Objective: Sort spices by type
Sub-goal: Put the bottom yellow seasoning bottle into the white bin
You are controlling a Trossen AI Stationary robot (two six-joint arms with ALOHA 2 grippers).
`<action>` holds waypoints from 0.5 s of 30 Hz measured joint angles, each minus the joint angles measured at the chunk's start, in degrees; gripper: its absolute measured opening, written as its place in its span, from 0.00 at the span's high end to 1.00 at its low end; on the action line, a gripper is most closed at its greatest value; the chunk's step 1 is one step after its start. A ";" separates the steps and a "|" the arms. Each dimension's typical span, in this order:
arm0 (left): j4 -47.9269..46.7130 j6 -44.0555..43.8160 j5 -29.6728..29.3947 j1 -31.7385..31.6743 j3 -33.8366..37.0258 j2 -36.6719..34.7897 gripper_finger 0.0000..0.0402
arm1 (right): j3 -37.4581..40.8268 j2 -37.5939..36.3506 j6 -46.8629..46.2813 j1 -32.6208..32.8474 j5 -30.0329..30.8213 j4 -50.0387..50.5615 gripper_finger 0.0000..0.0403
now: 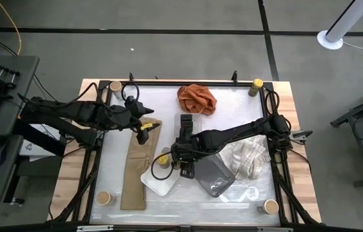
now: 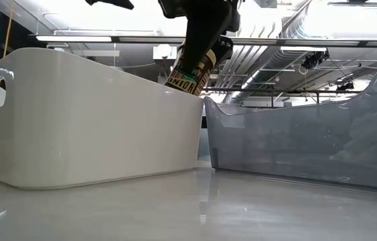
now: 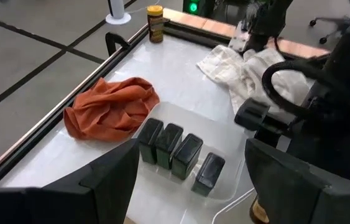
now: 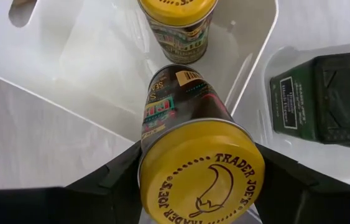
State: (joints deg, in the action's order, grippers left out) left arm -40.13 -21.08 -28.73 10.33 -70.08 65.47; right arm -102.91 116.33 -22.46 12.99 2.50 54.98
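Observation:
My right gripper (image 1: 180, 156) is shut on a round jar with a yellow lid (image 4: 201, 171) and holds it over the white tray (image 1: 157, 182). The low view shows this jar (image 2: 189, 75) tilted above the tray's wall. A second yellow-lidded jar (image 4: 178, 22) stands in the white tray. My left gripper (image 1: 146, 122) hangs open and empty over the table's left half. Past its fingers (image 3: 192, 167) several black boxes (image 3: 178, 152) stand in a row in a clear tray. One black box (image 4: 321, 96) also shows beside the white tray. My right gripper pinches the jar between its two fingers, on opposite sides of the body just below the yellow lid (image 4: 162, 140). The jar is lifted clear and tilted. Its lid faces the wrist and its base (image 4: 184, 74) points down toward the white tray.
Jars stand at the table's corners: tan lids (image 1: 115, 86), (image 1: 104, 197), (image 1: 271, 206) and a yellow lid (image 1: 256, 84). An orange cloth (image 1: 196, 98) lies at the far middle and a white cloth (image 1: 245, 158) at the right. A tan strip (image 1: 136, 171) lies left of the trays, and the grey tray (image 1: 215, 175) is beside the white one.

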 joint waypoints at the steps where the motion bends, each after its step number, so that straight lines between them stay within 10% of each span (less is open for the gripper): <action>1: -0.93 -0.44 -0.07 0.33 0.00 -0.02 0.30 | 0.00 0.00 0.00 0.00 0.00 0.01 0.42; 15: -5.56 -2.07 -2.23 10.62 0.59 10.32 0.30 | 0.02 0.02 0.70 0.07 0.44 0.00 0.42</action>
State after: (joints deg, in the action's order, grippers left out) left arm -45.69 -23.15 -30.96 20.95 -69.49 75.79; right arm -102.89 116.35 -21.76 13.06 2.94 54.98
